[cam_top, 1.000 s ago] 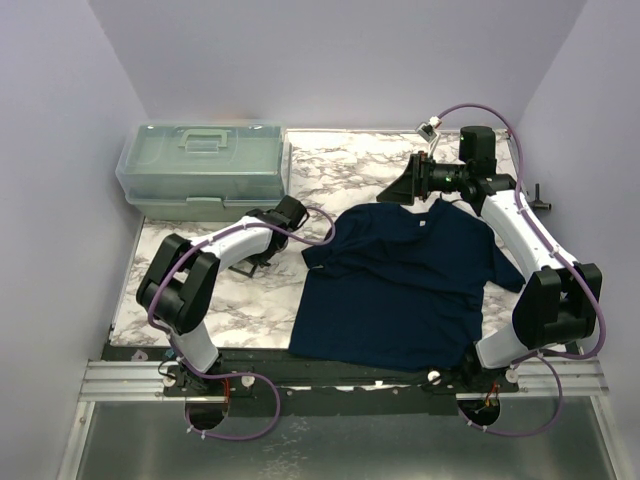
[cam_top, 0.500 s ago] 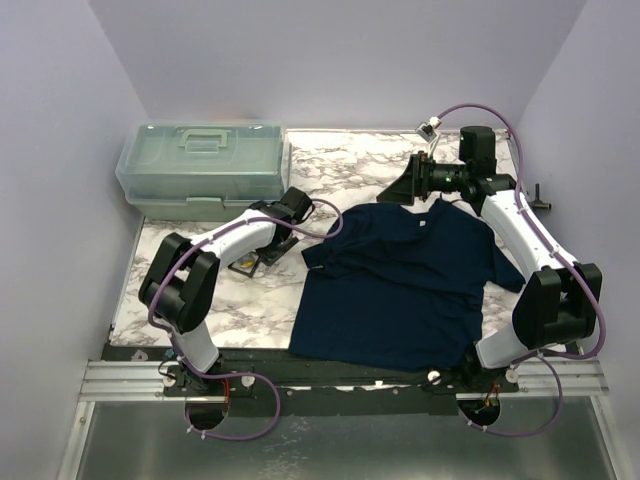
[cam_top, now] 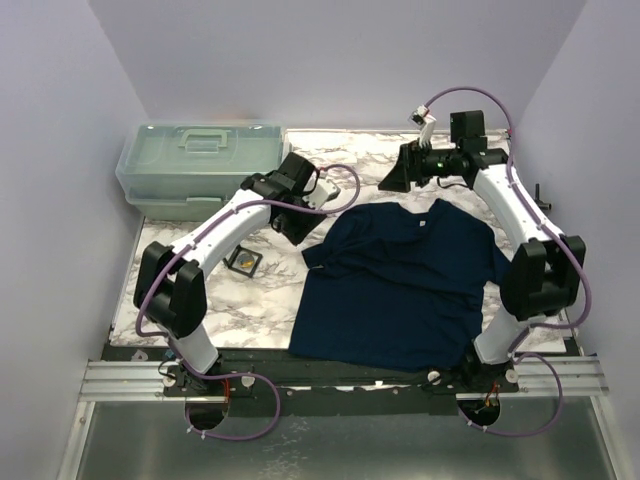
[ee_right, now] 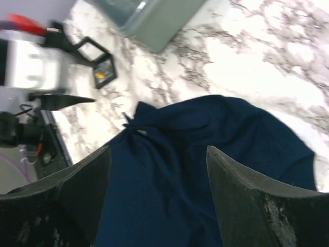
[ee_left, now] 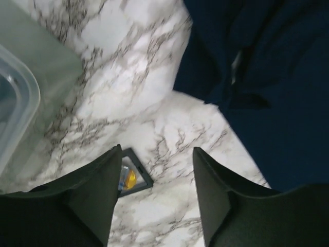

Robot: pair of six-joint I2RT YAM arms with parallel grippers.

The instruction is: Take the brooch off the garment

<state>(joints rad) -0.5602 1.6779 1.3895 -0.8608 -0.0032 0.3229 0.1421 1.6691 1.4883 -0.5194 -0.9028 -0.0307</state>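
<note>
- Table (cam_top: 190, 300): marbled top. It carries every item listed below.
- Garment (cam_top: 400, 280): navy T-shirt spread flat at right-centre, with the collar toward 12 o'clock. One sleeve is bunched at its 10 o'clock corner. You will find no disc on the cloth that shows.
- Storage bin (cam_top: 205, 165): clear and lidded, at 10 o'clock from the shirt and apart from it.
- Left gripper (cam_top: 288, 222): raised over the marble just beside the bunched sleeve. Its jaws are spread wide, and the wrist view shows the table with part of the black frame and the disc between them.
- Right gripper (cam_top: 397, 178): raised beyond the collar, at 12 o'clock of the shirt. Its jaws are also spread wide and hold nothing.
- Black square frame (ee_left: 140, 169): an open frame lying flat on the marble, at 9 o'clock from the sleeve and clear of the cloth.
- Brooch (ee_left: 130, 178): a small yellow-gold disc lying inside the frame, not on the garment. The left finger partly hides it in the left wrist view.
  - Overhead, it lies at 7 o'clock from your left gripper and near it.
  - It lies at 8 o'clock from your right gripper and well apart from it, so the left arm is the nearer.
  - The disc is round and has no long axis, so an approach would probably need no wrist turn.
  - Judged from how things lie, the removal looks complete.
</note>
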